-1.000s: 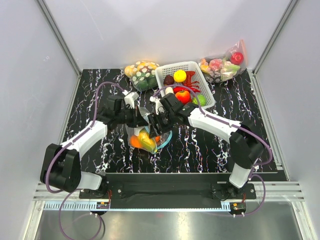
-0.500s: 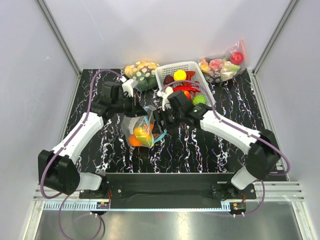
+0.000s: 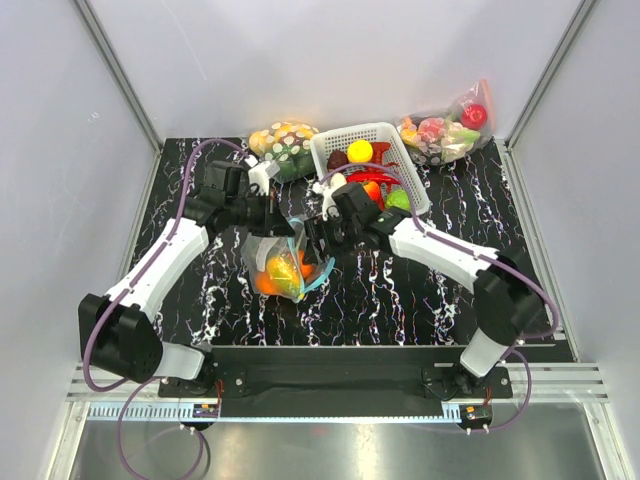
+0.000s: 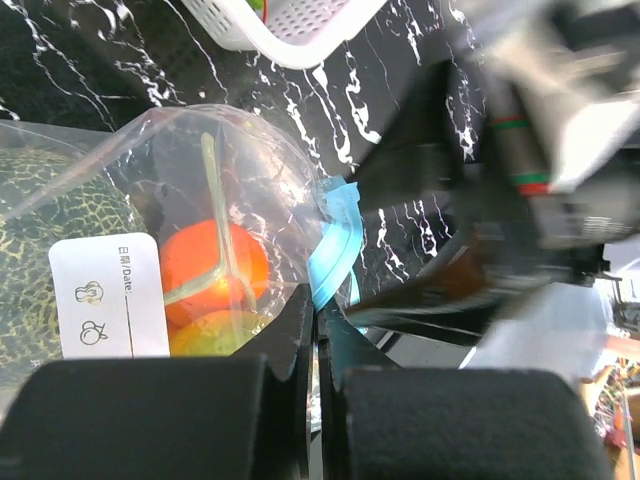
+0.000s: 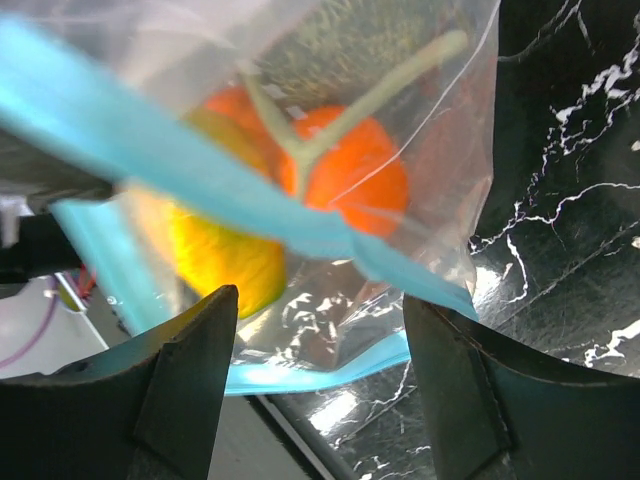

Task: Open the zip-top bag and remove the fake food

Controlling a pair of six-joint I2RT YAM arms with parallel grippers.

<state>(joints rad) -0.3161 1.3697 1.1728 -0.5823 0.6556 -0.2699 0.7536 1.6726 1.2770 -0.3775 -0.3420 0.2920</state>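
Note:
The clear zip-top bag [image 3: 285,262] hangs from my left gripper [image 3: 278,218] just above the table. Its teal zip strip [image 3: 322,275] curls out on the right side. In the left wrist view the left gripper [image 4: 317,300] is shut on the bag's edge by the teal strip [image 4: 335,245]. Inside the bag [image 4: 200,170] are an orange fruit [image 4: 210,265] and the dark green bumpy ball [image 4: 50,230]. My right gripper [image 3: 318,240] is open beside the bag's mouth. In its wrist view the right gripper [image 5: 320,310] has the teal strip [image 5: 200,175], an orange fruit [image 5: 350,170] and a yellow piece [image 5: 220,250] ahead of its jaws.
A white basket [image 3: 325,160] of other fake food stands behind the right gripper, and its corner shows in the left wrist view [image 4: 290,30]. A bag of spotted items [image 3: 283,142] lies at the back centre. A bag with a red apple [image 3: 445,130] lies at the back right.
Both grippers have moved away from the near edge with the bag between them. The bag now hangs lifted and its teal strip has spread out to the right.

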